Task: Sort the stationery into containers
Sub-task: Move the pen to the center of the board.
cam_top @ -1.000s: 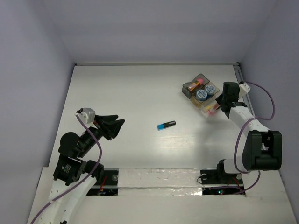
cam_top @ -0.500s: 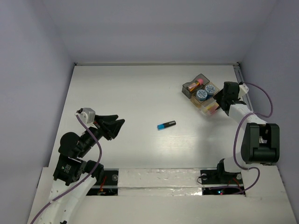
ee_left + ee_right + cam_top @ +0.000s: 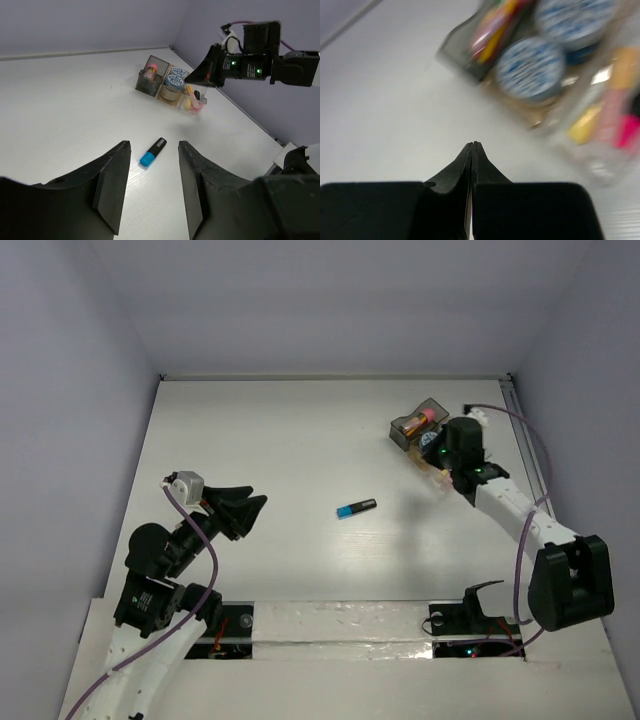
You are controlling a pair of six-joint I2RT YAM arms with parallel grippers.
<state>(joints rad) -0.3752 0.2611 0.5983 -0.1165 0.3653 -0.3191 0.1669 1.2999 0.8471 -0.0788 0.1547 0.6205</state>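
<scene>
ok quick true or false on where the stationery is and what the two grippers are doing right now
1. The blue-black highlighter lies inside the row of trays. False: it lies on the bare table, well apart from them.
2. Both blue-white rolls sit in the same tray. True: they share the amber tray in the middle.
3. The right gripper is open. False: its fingers are shut together, with nothing between them.
4. The left gripper is open and holds nothing. True.
</scene>
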